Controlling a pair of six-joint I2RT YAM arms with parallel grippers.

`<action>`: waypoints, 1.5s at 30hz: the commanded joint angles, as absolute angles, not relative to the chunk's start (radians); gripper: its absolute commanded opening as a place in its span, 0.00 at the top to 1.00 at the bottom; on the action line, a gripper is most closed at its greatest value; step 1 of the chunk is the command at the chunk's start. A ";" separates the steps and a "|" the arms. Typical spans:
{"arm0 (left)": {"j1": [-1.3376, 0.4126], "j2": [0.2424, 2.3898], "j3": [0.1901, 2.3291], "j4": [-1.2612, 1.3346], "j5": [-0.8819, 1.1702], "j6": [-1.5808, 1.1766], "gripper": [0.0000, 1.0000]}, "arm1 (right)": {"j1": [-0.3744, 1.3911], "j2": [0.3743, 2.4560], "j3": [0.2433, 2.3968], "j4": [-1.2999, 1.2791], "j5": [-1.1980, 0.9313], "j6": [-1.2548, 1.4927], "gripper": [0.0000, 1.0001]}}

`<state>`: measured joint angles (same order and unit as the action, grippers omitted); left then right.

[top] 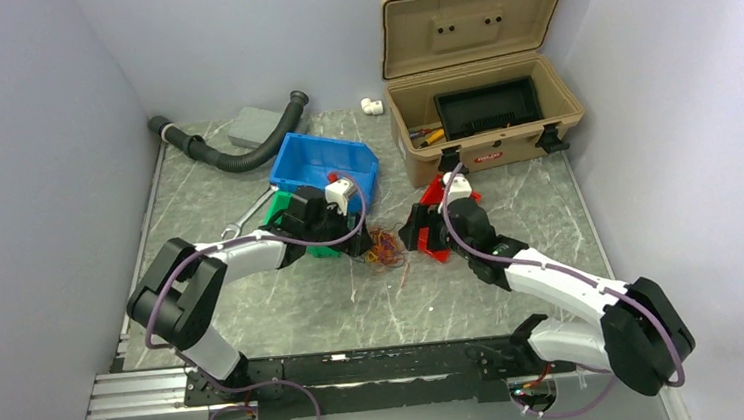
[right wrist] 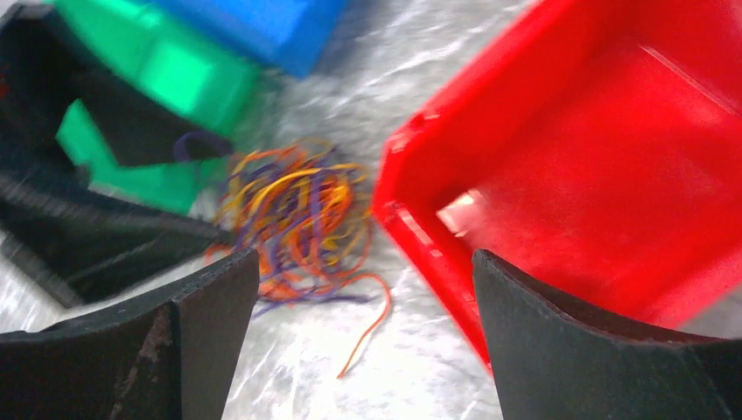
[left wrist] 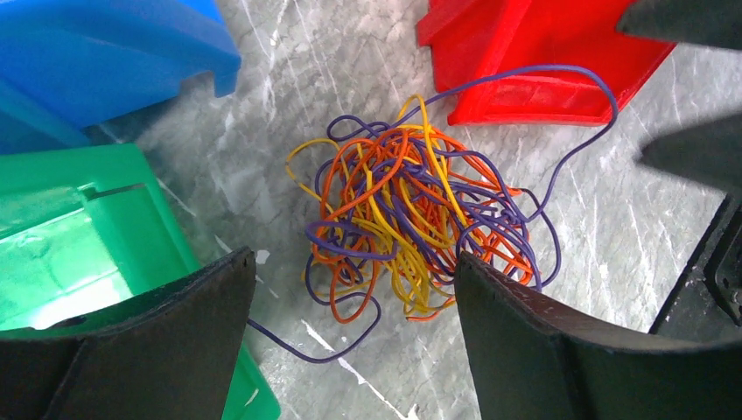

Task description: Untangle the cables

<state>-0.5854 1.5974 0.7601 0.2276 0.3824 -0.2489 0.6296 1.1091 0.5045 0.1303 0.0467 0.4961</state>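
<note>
You're hovering your left gripper (left wrist: 354,262), fingers spread wide, over the tangled ball of thin orange, yellow and purple cables (left wrist: 411,219). It's lying on the grey marbled table (top: 305,305), with the red plastic bin (right wrist: 612,157) sitting at its 3 o'clock and the green plastic bin (left wrist: 79,227) at 9. Your right gripper (right wrist: 366,262) is gaping wide too, gripping nothing.

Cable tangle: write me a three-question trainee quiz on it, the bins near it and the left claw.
1. True or false: the cable tangle lies inside the red bin.
2. Which colour is missing from the tangle? A orange, B yellow, C purple, D white.
3. Fill in: the left claw, above the tangle, is ____ (open or shut).

Key: 1 false, it lies on the table beside that bin. 2 D. 3 open.
</note>
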 commanded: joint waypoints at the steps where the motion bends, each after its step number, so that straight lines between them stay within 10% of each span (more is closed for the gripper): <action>1: -0.601 1.621 0.814 0.179 0.423 -0.229 0.13 | 0.571 1.171 0.604 -0.019 0.243 0.670 0.02; 12: -0.605 1.641 0.848 0.140 0.485 -0.226 0.61 | 0.268 1.233 0.651 -0.195 0.263 0.718 0.00; 16: -0.605 1.635 0.851 0.132 0.489 -0.230 1.00 | 0.267 1.197 0.689 -0.236 0.289 0.630 0.00; 25: -0.606 1.541 0.769 0.261 0.538 -0.247 1.00 | 0.395 0.970 0.640 -0.121 -0.033 0.381 0.07; 39: -0.604 1.396 0.624 0.492 0.668 -0.267 1.00 | 0.664 1.197 0.641 0.148 -0.448 0.173 0.22; 45: -0.606 1.370 0.607 0.506 0.661 -0.272 1.00 | 0.679 1.200 0.638 0.116 -0.292 0.201 0.86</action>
<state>-0.6003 1.4200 0.6197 0.4248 0.6319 -0.2600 0.6769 1.2304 0.6361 0.0677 -0.3824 0.1959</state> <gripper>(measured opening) 0.021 0.290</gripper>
